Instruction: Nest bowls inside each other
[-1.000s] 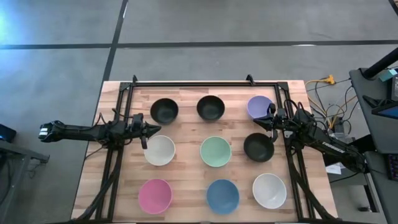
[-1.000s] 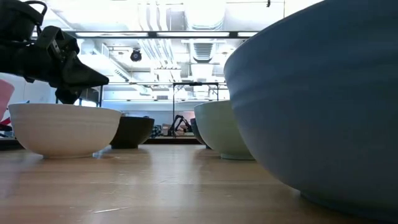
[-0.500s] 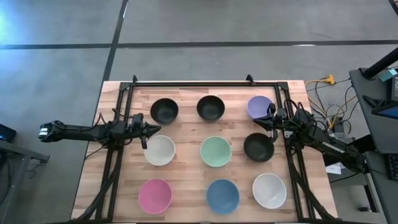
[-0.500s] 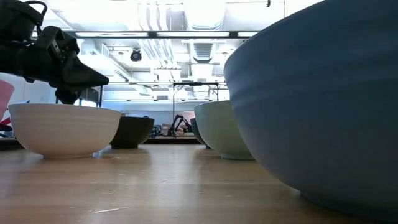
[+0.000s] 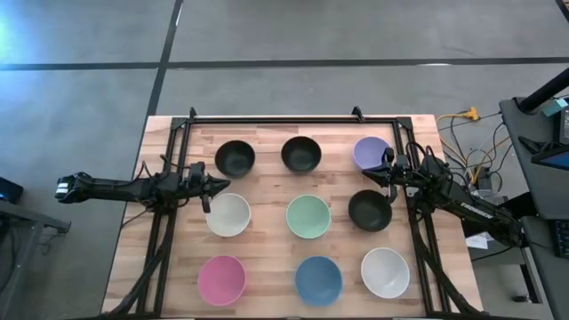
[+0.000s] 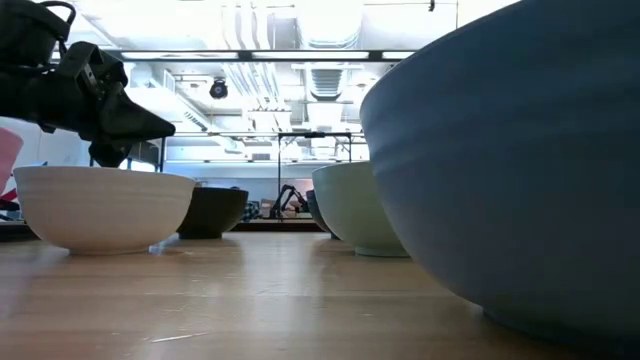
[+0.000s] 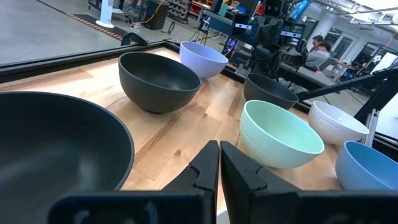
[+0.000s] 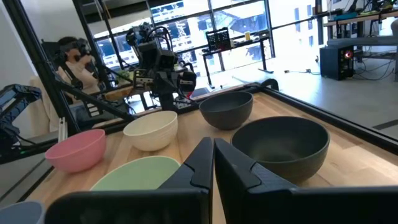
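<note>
Nesting has not begun. From above, nine bowls sit apart in a grid on the table [image 5: 267, 151]; the closed, empty left gripper [image 5: 207, 187] hangs just beside the white bowl [image 5: 228, 215], and the closed, empty right gripper [image 5: 384, 173] hovers between the lavender bowl [image 5: 370, 152] and a black bowl [image 5: 369, 211]. At table height and from both wrists, every bowl stands alone.

Three bowls are black [image 5: 235, 158], two white [image 5: 228, 214], one lavender [image 5: 369, 152], one mint green [image 5: 308, 216], one pink [image 5: 221, 279], one blue [image 5: 318, 279]. The table [image 5: 267, 240] is pale striped wood; both arms are dark.
</note>
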